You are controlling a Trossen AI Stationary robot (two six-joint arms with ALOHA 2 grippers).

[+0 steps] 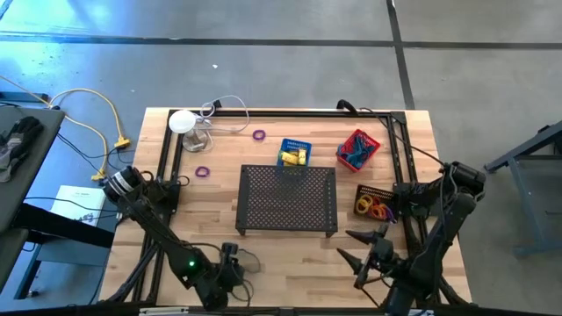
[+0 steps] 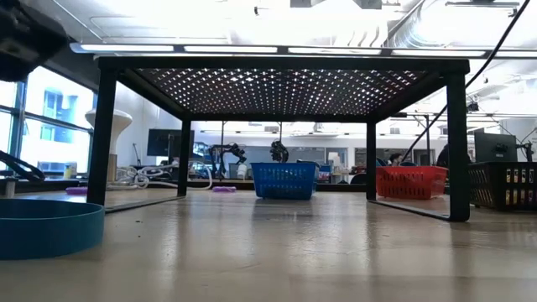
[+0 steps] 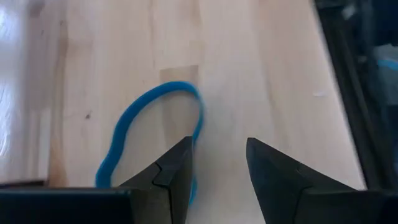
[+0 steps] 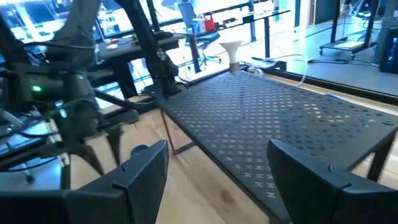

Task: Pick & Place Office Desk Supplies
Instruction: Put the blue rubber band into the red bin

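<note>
A blue rubber-band loop lies flat on the wooden table near its front edge, and shows close up in the low view. My left gripper hangs open just above the loop's one side, one fingertip over the band; in the high view it is at the front left. My right gripper stands open at the front right, clear of the table, pointing about level toward the black mesh tray. Purple rings lie at the back left.
The black mesh tray stands on legs mid-table. Behind it are a blue basket with yellow items and a red basket, and right of the tray is a black basket with orange and yellow rings. A white round-topped object with a cable stands back left.
</note>
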